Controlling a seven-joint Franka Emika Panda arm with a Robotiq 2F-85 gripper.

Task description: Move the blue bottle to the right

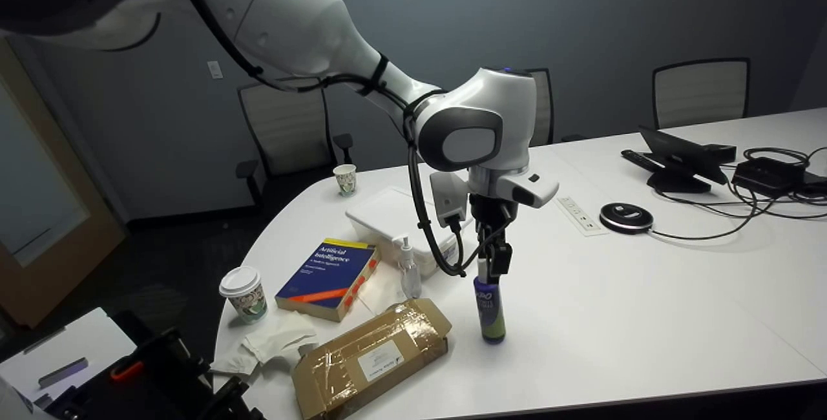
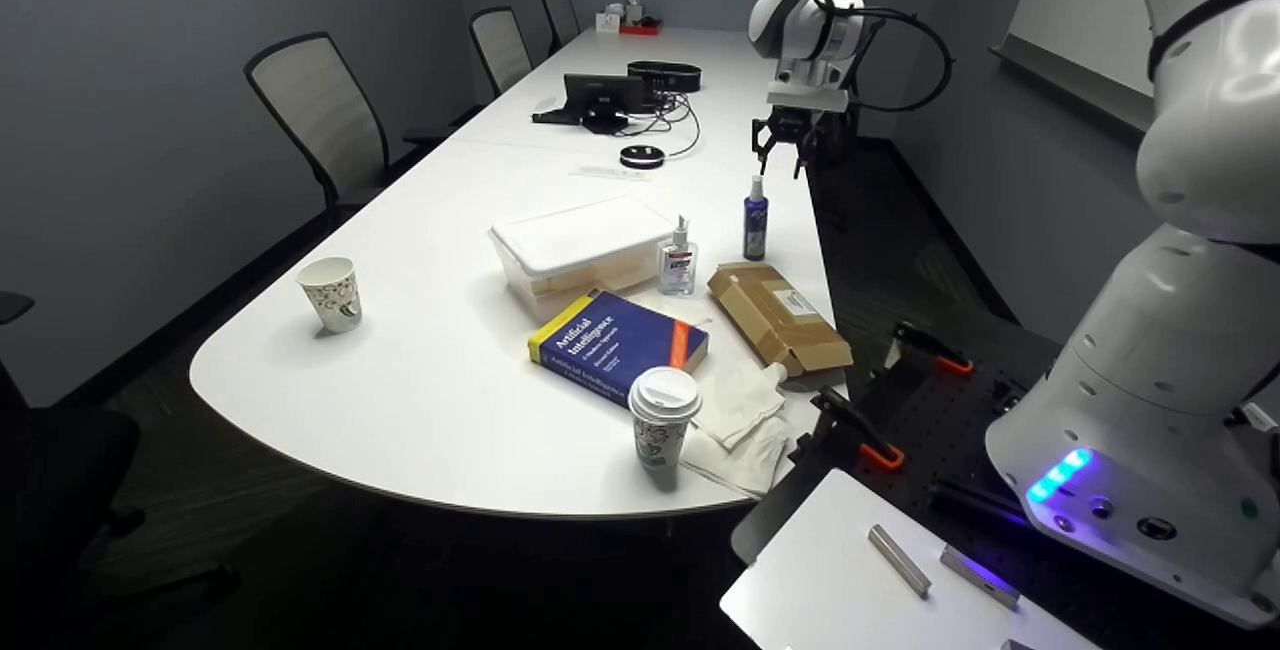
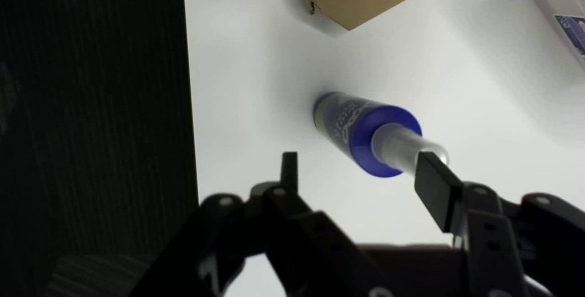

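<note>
The blue bottle (image 1: 489, 311) stands upright on the white table, a slender dark blue bottle with a whitish cap. It also shows in an exterior view (image 2: 755, 230) and in the wrist view (image 3: 354, 125). My gripper (image 2: 781, 170) is open and empty, pointing down, with its fingertips at about the height of the cap or a little above. In the wrist view the gripper (image 3: 361, 176) has its right finger in front of the cap's tip and hides part of it. The gripper (image 1: 496, 268) overlaps the cap in an exterior view. I cannot tell whether they touch.
A cardboard box (image 1: 375, 362) lies beside the bottle. A clear pump bottle (image 2: 678, 265), a lidded plastic bin (image 2: 585, 235), a blue book (image 2: 615, 345) and a lidded cup (image 2: 663, 420) stand nearby. The table edge (image 3: 191, 105) runs close to the bottle.
</note>
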